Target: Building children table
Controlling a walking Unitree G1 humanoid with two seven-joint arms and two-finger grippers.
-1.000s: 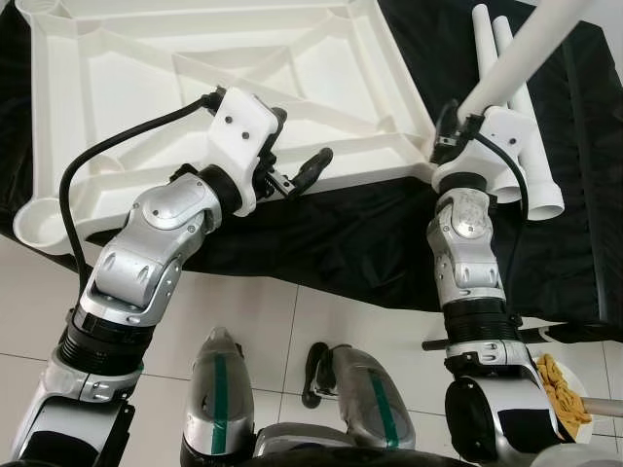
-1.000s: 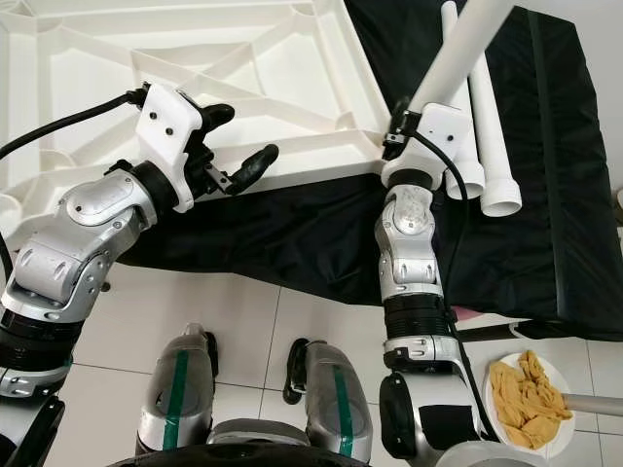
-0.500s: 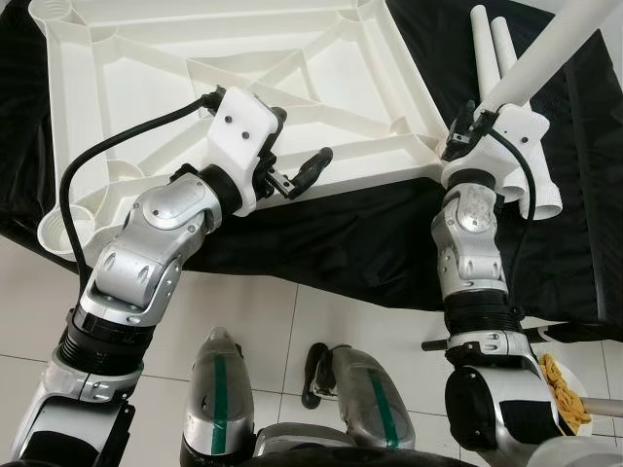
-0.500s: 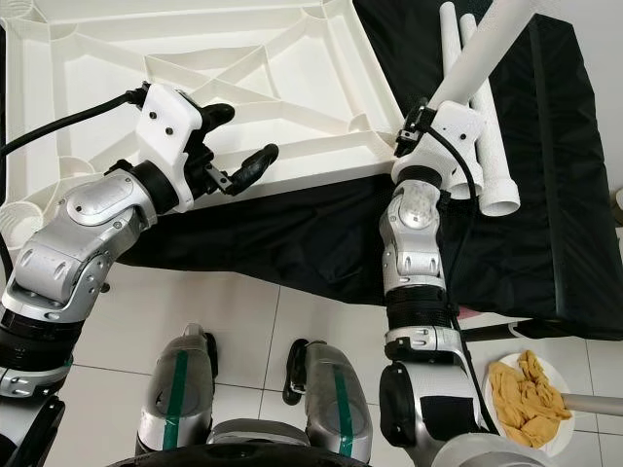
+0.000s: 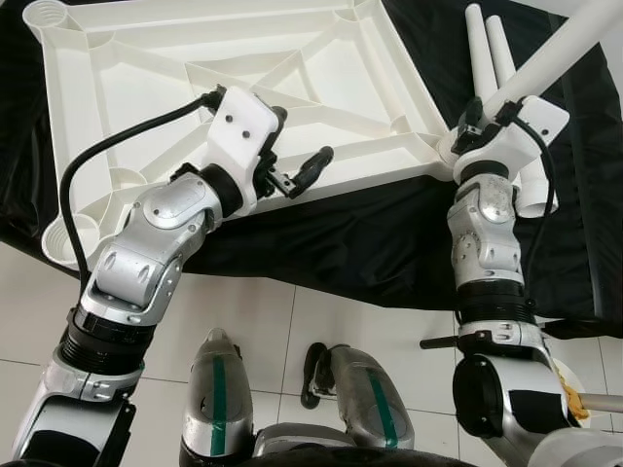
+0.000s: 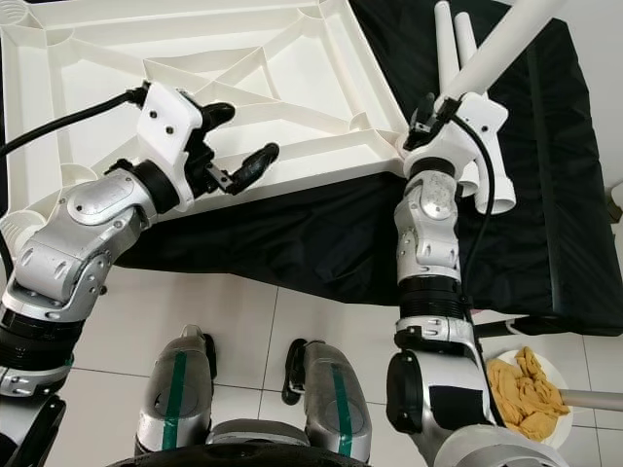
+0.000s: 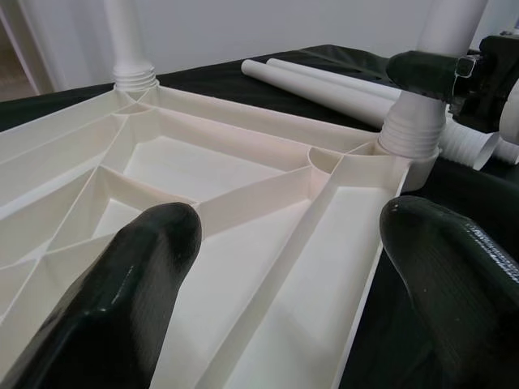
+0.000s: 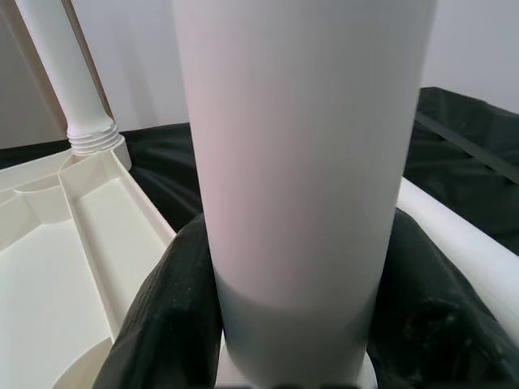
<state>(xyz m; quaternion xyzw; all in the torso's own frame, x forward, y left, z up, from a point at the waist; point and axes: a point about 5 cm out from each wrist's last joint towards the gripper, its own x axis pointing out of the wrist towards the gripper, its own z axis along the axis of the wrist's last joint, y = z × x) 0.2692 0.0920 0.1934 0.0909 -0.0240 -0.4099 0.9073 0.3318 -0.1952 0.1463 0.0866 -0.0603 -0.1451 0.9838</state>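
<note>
In the left eye view the white tabletop (image 5: 195,88) lies upside down on a black cloth (image 5: 370,243), ribbed underside up, one corner toward the robot's right arm. At that corner a white table leg (image 5: 555,53) stands in its socket, its long axis rising up and away to the robot's right. The right claw (image 5: 484,109) is clenched round the leg low down, just above the socket. Two spare legs (image 5: 496,58) lie side by side on the cloth just beyond it, pointing away from the robot. The left claw (image 5: 297,156) hovers released over the tabletop's near edge, one finger over the ribs and one over the rim.

Since a second ago the tabletop has turned, its far left socket (image 5: 44,15) now a little lower in the view, and the right wrist has rolled outward with the leg.

In the right eye view a yellow cloth in a round white container sits on the tiled floor (image 6: 243,321) by the robot's right side; the cloth past the tabletop's right-hand edge is taken up by the spare legs.

In the left wrist view the black fingers (image 7: 138,275) are spread wide over a rib channel; a second leg (image 7: 130,40) stands upright in a far corner socket.

In the right wrist view the gripped leg (image 8: 300,162) is clamped by both fingers; whether it is fully seated is hard to tell.
</note>
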